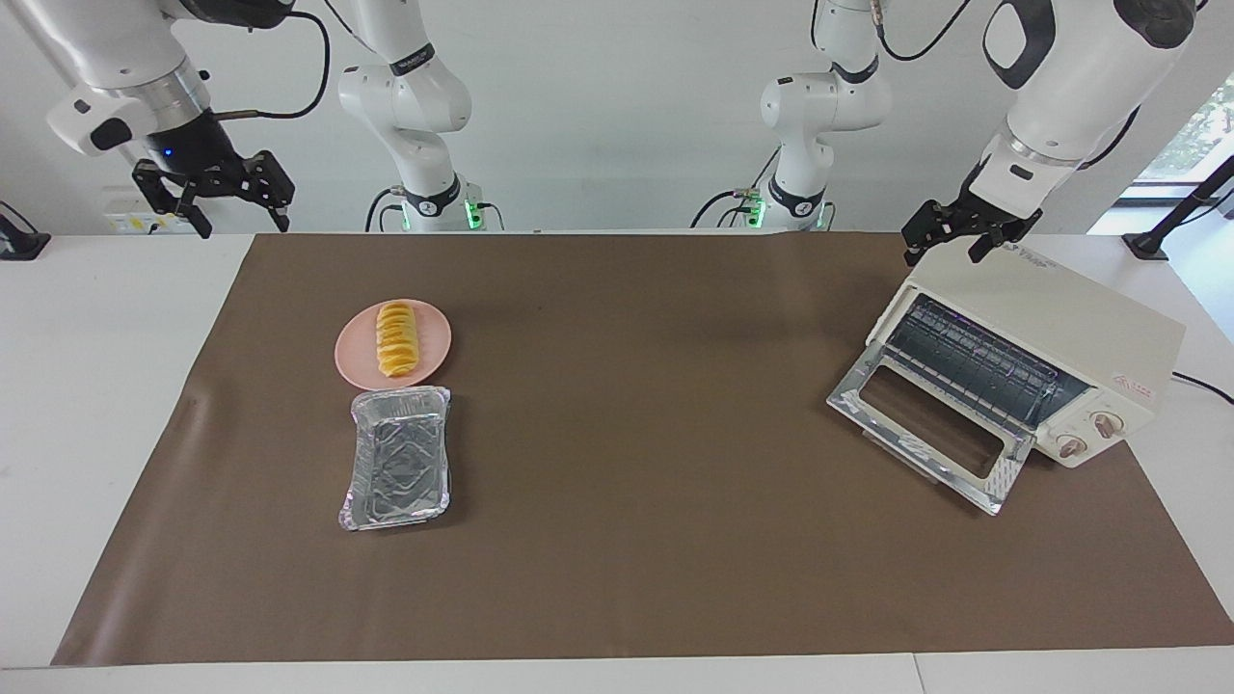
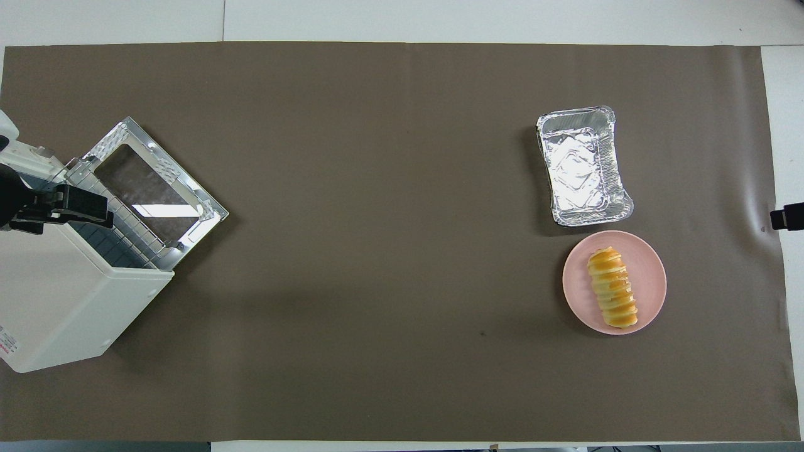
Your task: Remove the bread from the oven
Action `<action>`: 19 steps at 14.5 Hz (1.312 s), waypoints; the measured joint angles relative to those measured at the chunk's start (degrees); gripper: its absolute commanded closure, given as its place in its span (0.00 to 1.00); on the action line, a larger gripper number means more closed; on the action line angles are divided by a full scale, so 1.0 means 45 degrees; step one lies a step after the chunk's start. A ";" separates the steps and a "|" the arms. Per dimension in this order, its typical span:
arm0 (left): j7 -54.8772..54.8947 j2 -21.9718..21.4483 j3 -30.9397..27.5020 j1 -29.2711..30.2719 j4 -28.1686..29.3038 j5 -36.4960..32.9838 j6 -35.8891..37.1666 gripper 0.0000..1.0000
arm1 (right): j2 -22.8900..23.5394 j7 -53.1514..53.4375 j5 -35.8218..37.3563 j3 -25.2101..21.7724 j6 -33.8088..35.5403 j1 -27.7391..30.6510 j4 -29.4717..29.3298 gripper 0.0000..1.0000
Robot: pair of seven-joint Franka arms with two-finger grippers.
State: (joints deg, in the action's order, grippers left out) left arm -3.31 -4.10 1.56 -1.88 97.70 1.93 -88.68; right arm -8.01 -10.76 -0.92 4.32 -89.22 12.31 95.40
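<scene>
The bread [image 1: 393,339] [image 2: 612,296], a ridged golden loaf, lies on a pink plate [image 1: 436,333] [image 2: 652,276] toward the right arm's end of the table. The cream oven [image 1: 1070,323] [image 2: 56,301] stands at the left arm's end with its glass door [image 1: 925,434] [image 2: 151,188] folded down; nothing shows on its wire rack. My left gripper [image 1: 943,253] [image 2: 94,210] hangs open over the oven's top. My right gripper [image 1: 241,220] [image 2: 788,220] is raised and open over the mat's corner, apart from the plate, holding nothing.
A silver foil tray [image 1: 397,470] [image 2: 584,166] sits right beside the plate, farther from the robots. A brown mat [image 1: 627,405] covers the table between plate and oven. My two arms' bases stand along the robots' edge.
</scene>
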 measured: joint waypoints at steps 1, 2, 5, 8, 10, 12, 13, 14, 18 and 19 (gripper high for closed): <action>0.0000 0.0000 0.0000 0.0000 0.0000 0.0000 0.0000 0.00 | 0.0096 0.0186 -0.0005 0.0060 0.0000 -0.0002 -0.0094 0.00; 0.0000 0.0000 0.0000 0.0000 0.0000 0.0000 0.0000 0.00 | 0.0203 0.0351 -0.0007 0.0097 0.0000 -0.0004 -0.0150 0.00; 0.0000 0.0000 0.0000 0.0000 0.0000 0.0000 0.0000 0.00 | 0.0440 0.1457 -0.0006 0.0106 -0.0423 -0.0007 -0.0242 0.00; 0.0000 0.0000 0.0000 0.0000 0.0000 0.0000 0.0000 0.00 | 0.0497 0.2407 -0.0008 0.0108 -0.0470 -0.0019 -0.0244 0.00; 0.0000 0.0000 0.0000 0.0000 0.0000 0.0000 0.0000 0.00 | 0.0517 0.2482 -0.0010 0.0055 -0.0456 -0.0250 -0.0244 0.00; 0.0000 0.0000 0.0000 0.0000 0.0000 0.0000 0.0000 0.00 | 0.0555 0.2591 -0.0010 -0.0197 -0.0409 -0.0728 -0.0246 0.00; 0.0000 0.0000 0.0000 0.0000 0.0000 0.0000 0.0000 0.00 | 0.0579 0.2596 -0.0009 -0.0329 -0.0294 -0.0897 -0.0248 0.00; 0.0000 0.0000 0.0000 0.0000 0.0000 0.0000 0.0000 0.00 | 0.0603 0.2596 -0.0001 -0.0508 -0.0176 -0.1075 -0.0248 0.00; 0.0000 0.0000 0.0000 0.0000 0.0000 0.0000 0.0001 0.00 | 0.0640 0.2596 0.0017 -0.1648 -0.0123 -0.1962 -0.0249 0.00; 0.0000 0.0000 0.0000 0.0000 0.0000 0.0000 0.0001 0.00 | 0.0642 0.2596 0.0017 -0.1840 -0.0093 -0.2128 -0.0250 0.00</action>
State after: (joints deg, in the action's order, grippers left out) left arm -3.31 -4.10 1.56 -1.88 97.70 1.93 -88.68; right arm -5.12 0.93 -0.85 -3.96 -89.63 2.74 94.27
